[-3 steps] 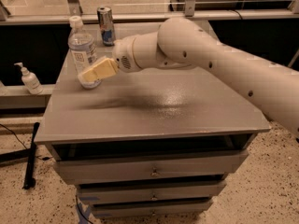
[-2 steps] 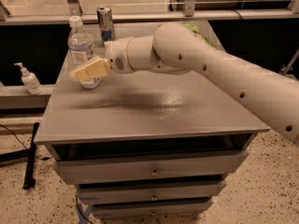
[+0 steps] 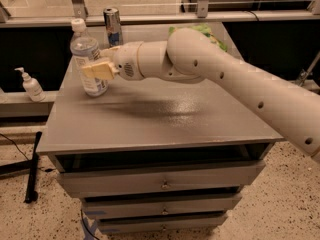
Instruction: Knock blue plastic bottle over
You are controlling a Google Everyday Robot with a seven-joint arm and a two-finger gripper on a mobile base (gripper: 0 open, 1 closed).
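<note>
The blue plastic bottle (image 3: 87, 59) stands upright at the back left of the grey cabinet top (image 3: 165, 119); it has a white cap and a white-and-blue label. My gripper (image 3: 96, 69) reaches in from the right and its pale fingers lie against the front right side of the bottle, at label height. The white arm (image 3: 225, 74) stretches across the top from the right edge of the view.
A slim silver-blue can (image 3: 113, 26) stands behind the gripper near the back edge. A green object (image 3: 200, 30) lies behind the arm. A white pump dispenser bottle (image 3: 31, 85) sits on a ledge to the left. Drawers are below the top.
My gripper has moved left, from in front of the bottle to against its side. The bottle still stands upright.
</note>
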